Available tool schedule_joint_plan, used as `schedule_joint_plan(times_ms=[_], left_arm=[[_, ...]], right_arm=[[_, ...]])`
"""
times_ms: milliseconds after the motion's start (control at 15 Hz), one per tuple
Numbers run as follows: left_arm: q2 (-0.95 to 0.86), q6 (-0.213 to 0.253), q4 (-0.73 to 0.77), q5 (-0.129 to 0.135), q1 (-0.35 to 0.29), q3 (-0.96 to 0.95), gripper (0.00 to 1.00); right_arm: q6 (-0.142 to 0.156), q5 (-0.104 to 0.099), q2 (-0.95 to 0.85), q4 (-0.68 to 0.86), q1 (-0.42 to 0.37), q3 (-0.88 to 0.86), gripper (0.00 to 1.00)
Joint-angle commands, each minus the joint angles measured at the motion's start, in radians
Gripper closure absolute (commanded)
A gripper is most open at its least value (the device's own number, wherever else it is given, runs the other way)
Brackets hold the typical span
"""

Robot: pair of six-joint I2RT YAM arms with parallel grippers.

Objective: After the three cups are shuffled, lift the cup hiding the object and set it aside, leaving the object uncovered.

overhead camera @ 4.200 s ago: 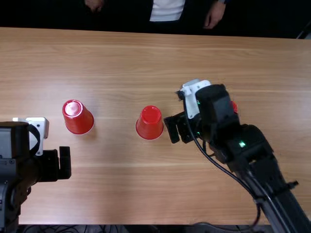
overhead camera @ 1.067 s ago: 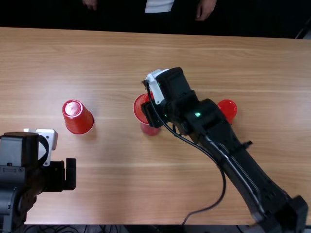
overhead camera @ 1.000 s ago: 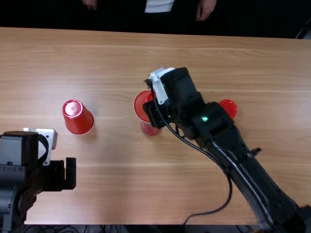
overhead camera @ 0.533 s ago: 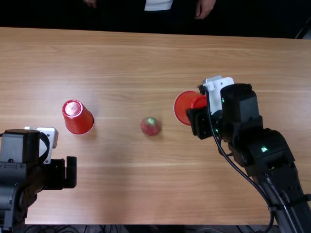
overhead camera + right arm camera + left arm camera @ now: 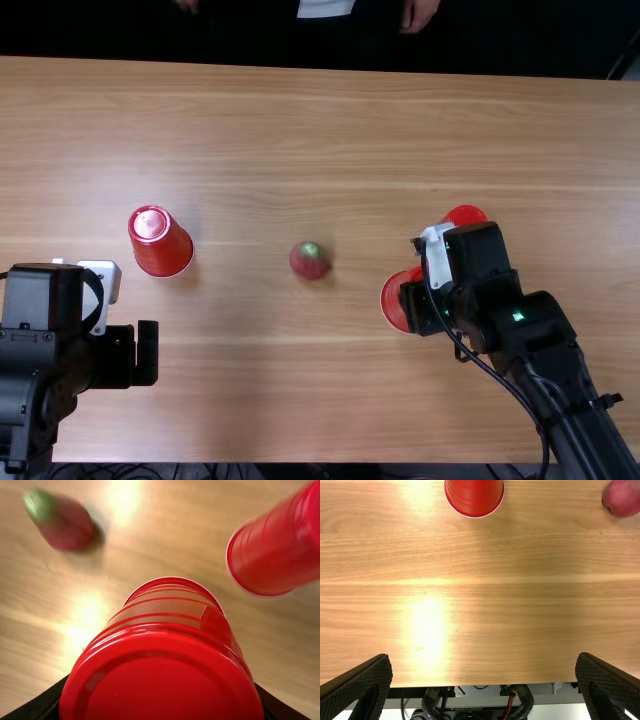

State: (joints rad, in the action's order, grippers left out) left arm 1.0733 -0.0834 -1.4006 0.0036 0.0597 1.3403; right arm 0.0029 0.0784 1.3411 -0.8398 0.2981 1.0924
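Gripping a red held cup (image 5: 165, 650), the right hand (image 5: 415, 305) is clenched on its sides, low at the near right of the surface (image 5: 320, 120). The top view places this cup to the right of the object (image 5: 310, 260) and well apart from it, with the arm's wrist covering much of the cup. The right wrist view looks onto the cup's closed base, its open mouth pointing away toward the wood; whether the rim touches the surface cannot be told. That view also shows a clear gap between this cup and the third cup (image 5: 280, 550), which the top view sets just beyond the right wrist, on the far side, partly hidden by it. The object, small, red and round with a green patch, lies uncovered near the middle of the surface, touching nothing. At the left stands the left cup (image 5: 158, 240), mouth down, well apart from the object. The left hand (image 5: 481, 667) hangs near the near left edge, released, and its own wrist view shows the two fingers spread wide with bare wood between them and the left cup's rim beyond.
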Motion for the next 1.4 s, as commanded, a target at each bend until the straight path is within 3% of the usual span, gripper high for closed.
schedule_joint_plan(times_ms=[0,133,267,467,533,1067,1333], left_arm=[[0.004,-0.001,0.0,-0.004,0.011,-0.006,0.0],[0.005,-0.001,0.0,-0.004,0.011,-0.007,0.0],[0.008,-0.001,0.0,-0.004,0.011,-0.007,0.0],[0.019,-0.001,0.0,-0.004,0.009,-0.007,0.0],[0.02,-0.001,0.0,-0.004,0.011,-0.006,0.0],[0.019,-0.001,0.0,-0.004,0.009,-0.009,0.0],[0.014,-0.001,0.0,-0.004,0.009,-0.009,0.0]], right_arm=[[0.003,-0.001,-0.019,0.007,-0.008,-0.034,0.91],[0.005,0.001,-0.005,0.009,-0.002,-0.052,0.89],[0.008,0.003,0.041,0.02,0.013,-0.058,0.77],[0.01,0.004,0.061,0.058,0.03,-0.066,0.07],[0.01,0.004,0.064,0.067,0.03,-0.066,0.0],[-0.001,0.001,0.046,0.093,0.018,0.06,0.0],[-0.003,-0.005,-0.074,0.06,-0.013,0.167,0.0]])
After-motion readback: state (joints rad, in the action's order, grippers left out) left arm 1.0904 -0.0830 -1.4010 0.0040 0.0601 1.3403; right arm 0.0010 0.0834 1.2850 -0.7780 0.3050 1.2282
